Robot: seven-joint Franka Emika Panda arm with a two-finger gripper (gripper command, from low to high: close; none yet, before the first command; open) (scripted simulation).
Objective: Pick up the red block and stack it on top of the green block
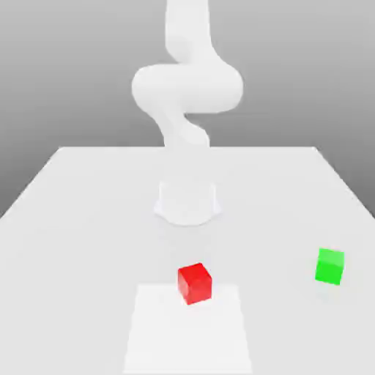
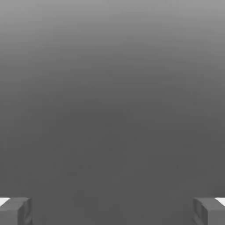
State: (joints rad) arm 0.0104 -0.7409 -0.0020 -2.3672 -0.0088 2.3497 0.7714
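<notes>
White surface (image 1: 88, 220), pale. Arm (image 1: 187, 88) rises from its base at the far middle, bent over itself. Red block (image 1: 195, 283) sits on the surface near the front, centre. Green block (image 1: 329, 266) well apart from it, toward the exterior view's right. Tool (image 2: 112, 211) fingers (image 2: 15, 211) spread wide, nothing between them.
</notes>
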